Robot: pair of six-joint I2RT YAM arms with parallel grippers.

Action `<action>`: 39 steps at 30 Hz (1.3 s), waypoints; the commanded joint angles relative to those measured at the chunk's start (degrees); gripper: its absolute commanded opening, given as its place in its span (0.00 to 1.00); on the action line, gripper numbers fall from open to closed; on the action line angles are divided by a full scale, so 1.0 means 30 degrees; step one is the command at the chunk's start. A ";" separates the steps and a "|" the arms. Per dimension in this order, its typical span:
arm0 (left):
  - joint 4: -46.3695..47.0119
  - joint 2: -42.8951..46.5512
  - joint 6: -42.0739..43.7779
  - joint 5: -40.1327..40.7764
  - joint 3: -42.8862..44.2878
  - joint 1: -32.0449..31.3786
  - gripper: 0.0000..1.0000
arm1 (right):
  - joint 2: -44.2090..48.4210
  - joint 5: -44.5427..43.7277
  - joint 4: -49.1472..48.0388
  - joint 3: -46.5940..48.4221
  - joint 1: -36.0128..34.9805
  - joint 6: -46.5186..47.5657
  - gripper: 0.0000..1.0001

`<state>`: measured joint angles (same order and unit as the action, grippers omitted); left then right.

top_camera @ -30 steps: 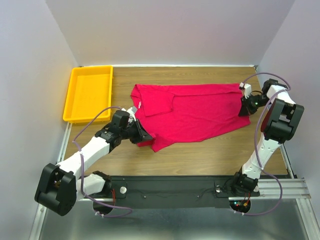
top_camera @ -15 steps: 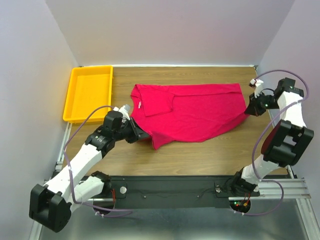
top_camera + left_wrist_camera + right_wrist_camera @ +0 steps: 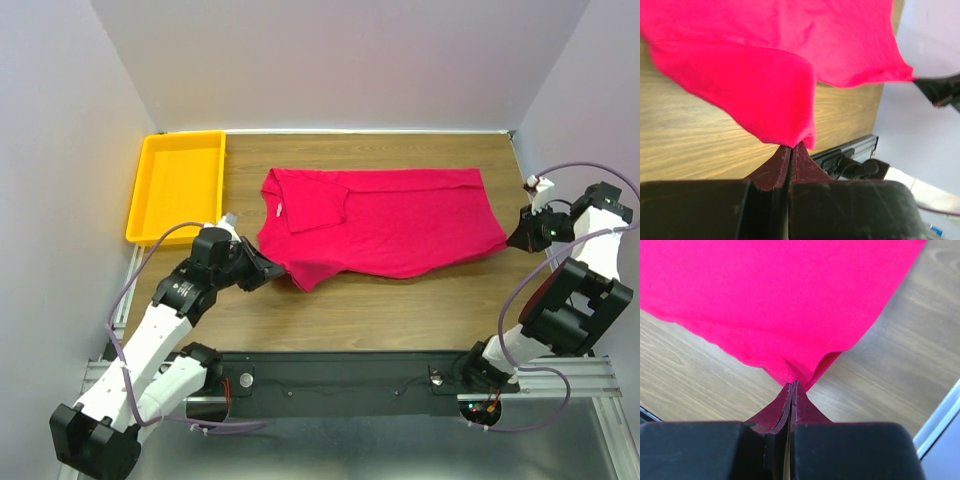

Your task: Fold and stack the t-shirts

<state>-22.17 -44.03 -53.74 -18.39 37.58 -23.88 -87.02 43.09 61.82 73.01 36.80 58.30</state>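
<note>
Both arms have swung outward since a second ago: the left claw (image 3: 283,276) has drawn back toward 9 o'clock and the right claw (image 3: 513,240) has slid out toward 3 o'clock, so the red t-shirt (image 3: 400,225) now lies stretched wider and flatter between them. Left claw is pressed almost together, pinching the shirt's near-left corner; in its wrist view the dark maroon fingers (image 3: 807,170) meet in a thin slit with a fold of cloth bunched at their tips. Right claw is likewise squeezed tight on the shirt's corner at the 3 o'clock end, nipping a small pucker of fabric well above the wood. The shirt sits at the middle of the counter (image 3: 400,310), collar toward 9 o'clock, with a small white label (image 3: 279,208) at the neck and one sleeve (image 3: 318,205) folded over the body. A yellow plastic tray (image 3: 175,190) rests at 10 o'clock, near the collar end but not touching it. The cloth is soft, plain and matte; the counter is light wood grain; pale grey walls (image 3: 350,60) close in on three sides
</note>
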 commanded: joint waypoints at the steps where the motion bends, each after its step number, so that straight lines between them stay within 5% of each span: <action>1: -0.1280 0.0497 -0.0925 0.0886 0.0686 0.0576 0.00 | 0.0093 0.0372 -0.0011 -0.0314 0.0302 0.0751 0.01; 23: -0.0636 -0.1934 -0.0868 -0.1487 0.2091 0.3536 0.00 | -0.3365 0.1133 -0.2092 -0.0314 0.1533 -0.0274 0.01; 39: 0.0976 -0.7529 0.1622 -0.2160 0.4960 0.3770 0.00 | -0.6498 0.3155 -0.2472 0.2702 0.1504 -0.1563 0.01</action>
<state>-21.45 -65.84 -52.38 -23.81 47.90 -12.99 -105.30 49.17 56.34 77.54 40.86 55.02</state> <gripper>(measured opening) 0.080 0.011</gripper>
